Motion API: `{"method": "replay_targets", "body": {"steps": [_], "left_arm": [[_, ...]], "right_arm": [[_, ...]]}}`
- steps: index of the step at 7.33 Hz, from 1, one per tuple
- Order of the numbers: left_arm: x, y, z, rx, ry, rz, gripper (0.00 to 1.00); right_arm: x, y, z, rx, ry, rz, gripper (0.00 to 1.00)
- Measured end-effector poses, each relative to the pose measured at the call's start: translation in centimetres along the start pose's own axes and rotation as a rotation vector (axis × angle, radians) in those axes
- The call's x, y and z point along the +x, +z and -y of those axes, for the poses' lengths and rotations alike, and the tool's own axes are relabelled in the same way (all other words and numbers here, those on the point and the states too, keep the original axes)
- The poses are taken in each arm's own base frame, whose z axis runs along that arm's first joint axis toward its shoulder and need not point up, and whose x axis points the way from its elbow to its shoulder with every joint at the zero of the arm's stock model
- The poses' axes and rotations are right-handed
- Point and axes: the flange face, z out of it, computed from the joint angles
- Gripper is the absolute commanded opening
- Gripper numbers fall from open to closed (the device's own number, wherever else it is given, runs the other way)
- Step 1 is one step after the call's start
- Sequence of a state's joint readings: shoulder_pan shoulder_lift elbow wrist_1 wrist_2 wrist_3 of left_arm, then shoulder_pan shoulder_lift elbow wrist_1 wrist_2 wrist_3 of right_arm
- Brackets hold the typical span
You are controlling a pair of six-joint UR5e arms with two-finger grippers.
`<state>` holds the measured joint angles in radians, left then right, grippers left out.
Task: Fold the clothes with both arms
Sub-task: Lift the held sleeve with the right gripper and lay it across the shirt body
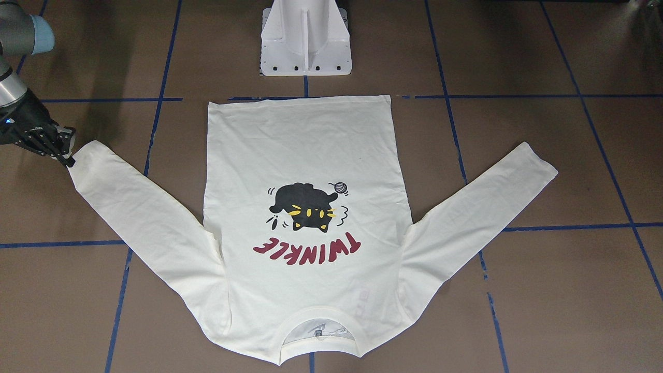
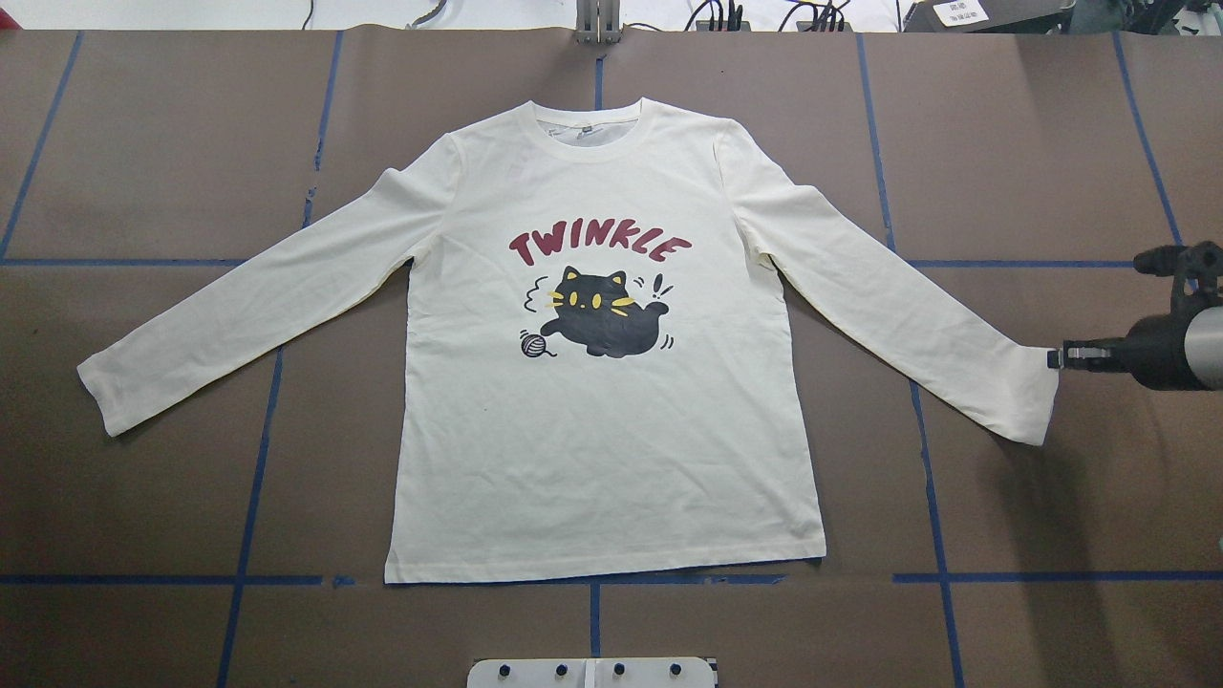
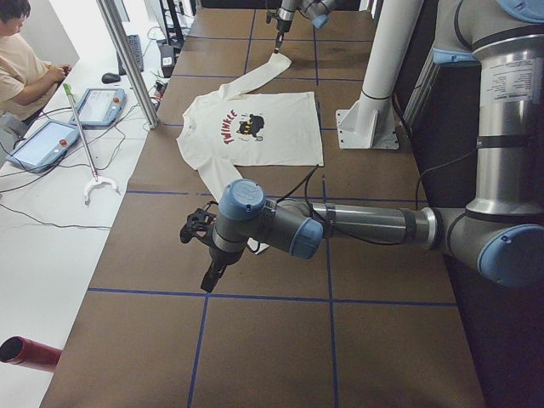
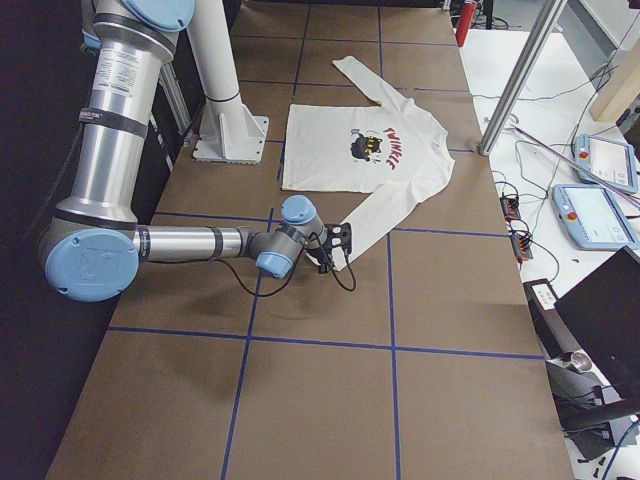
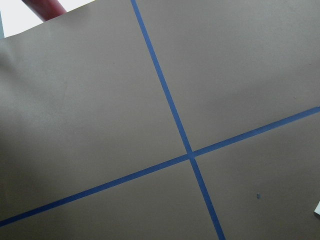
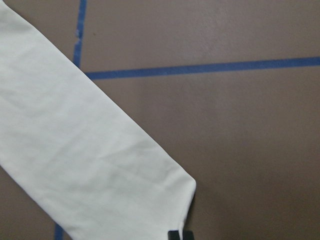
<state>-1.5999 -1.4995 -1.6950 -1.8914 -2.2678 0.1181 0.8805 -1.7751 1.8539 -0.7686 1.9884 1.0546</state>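
**Cat-print shirt spread flat on the table, right gripper at one cuff**

The cream-white long-sleeved shirt (image 2: 611, 459) lies print-up in the middle of the brown table (image 2: 143, 143), with its black cat and dark red "TWINKLE" lettering showing. Its collar points away from the robot, its hem lies near the white pedestal base (image 1: 305, 46), and both sleeves are angled outward. At the sleeve on the robot's right side, the right gripper (image 2: 1054, 358) pinches the edge of the cuff (image 2: 1037, 397) between its closed fingertips. The left gripper (image 3: 208, 279) shows only in the left side view, over bare table crossed by blue tape lines (image 2: 124, 579), and whether it is spread or closed cannot be told. A person (image 3: 21, 59) sits beyond the table's edge.
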Motion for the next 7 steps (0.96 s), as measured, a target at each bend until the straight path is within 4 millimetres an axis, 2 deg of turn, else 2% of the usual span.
{"method": "replay_targets", "body": {"steps": [1,3,5,6,7], "left_arm": [[0.0,0.0,0.0,0.0,0.0,0.0,1.0],[0.0,0.0,0.0,-0.001,0.0,0.0,1.0],[0.0,0.0,-0.1,-0.001,-0.002,0.0,1.0],[0.0,0.0,0.0,-0.001,-0.002,-0.001,1.0],[0.0,0.0,0.0,-0.001,-0.002,-0.001,1.0]], "right_arm": [[-3.3,-2.4,3.1,-0.004,0.03,0.012,0.0],[-11.8,-5.3,10.0,0.0,0.067,0.007,0.0],[-22.4,-8.9,16.0,0.004,0.089,-0.022,0.0],[-27.5,-10.8,18.2,0.021,0.082,-0.025,0.0],[-32.6,-11.7,20.2,0.05,0.059,-0.02,0.0]]}}
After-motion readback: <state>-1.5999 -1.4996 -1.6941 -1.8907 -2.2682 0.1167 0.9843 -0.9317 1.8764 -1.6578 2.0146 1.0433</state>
